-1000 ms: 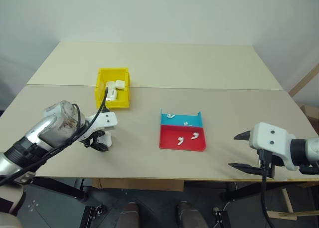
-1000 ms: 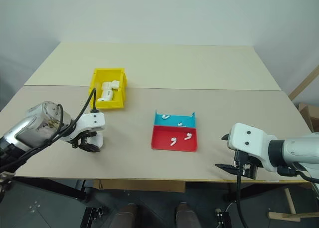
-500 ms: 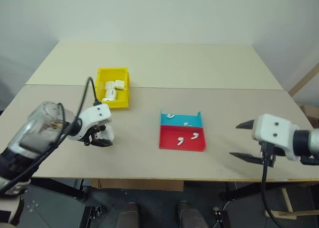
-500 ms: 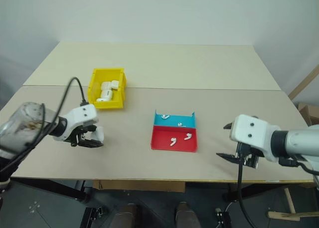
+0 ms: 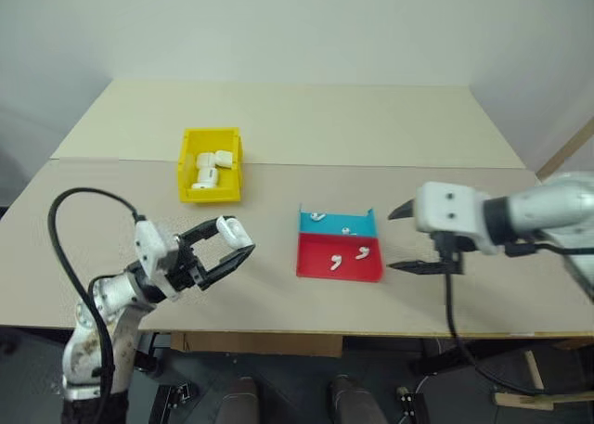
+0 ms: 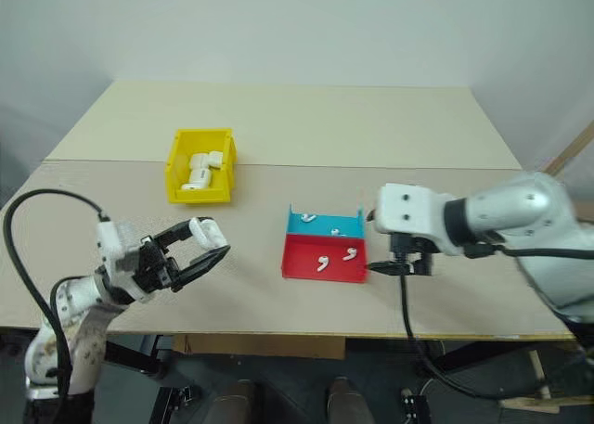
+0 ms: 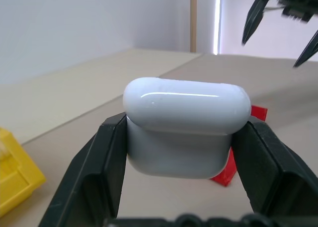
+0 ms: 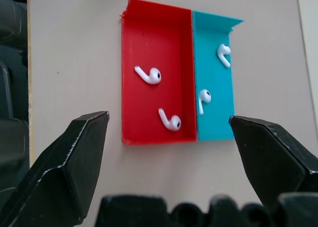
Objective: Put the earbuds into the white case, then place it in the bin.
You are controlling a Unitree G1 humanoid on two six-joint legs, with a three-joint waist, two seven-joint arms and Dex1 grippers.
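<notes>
Bright, even light across the counter [image 5: 371,127] here, soft and diffuse, seemingly from overhead, with no harsh patches on the pale wall behind. Shadows are faint: a thin dark edge hugs the bin [image 5: 210,164] and a soft one sits under the tray [image 5: 339,257]. Head views are crisp in the middle, with the counter's edges bowing slightly toward the corners. In the left wrist view, a long white streak of glare runs across the top of the white case [image 7: 186,132]; the background there goes soft, and a bright vertical strip glows behind. The right wrist view is sharp on the earbuds [image 8: 149,75], each carrying a tiny highlight, while the near black fingers [image 8: 64,175] blur slightly.
</notes>
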